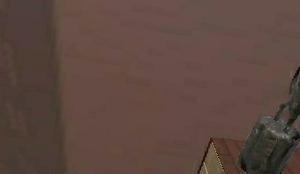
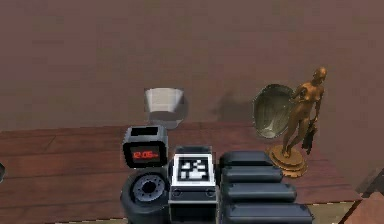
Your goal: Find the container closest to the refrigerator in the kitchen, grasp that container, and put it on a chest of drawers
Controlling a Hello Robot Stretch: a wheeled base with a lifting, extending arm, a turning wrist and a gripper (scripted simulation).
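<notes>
In the arm side view, the arm (image 2: 258,190) rises from the bottom edge as a dark segmented bar over the wooden top of the chest of drawers (image 2: 60,165). At its far end sits a white marker square (image 2: 195,168), with the gripper (image 2: 146,192) to the left as a dark rounded body. The finger ends cannot be made out, so it cannot be told whether the gripper holds anything. Just beyond it is a small dark box (image 2: 145,150) with red lit digits. Farther out, at the back edge of the top, is the container (image 2: 165,105), pale grey and bowl-shaped; whether it rests or hangs clear cannot be told. A bronze statue (image 2: 303,115) stands to the right. The forward view shows a grey statue (image 1: 284,123) on the wooden top, before a plain wall (image 1: 152,65).
</notes>
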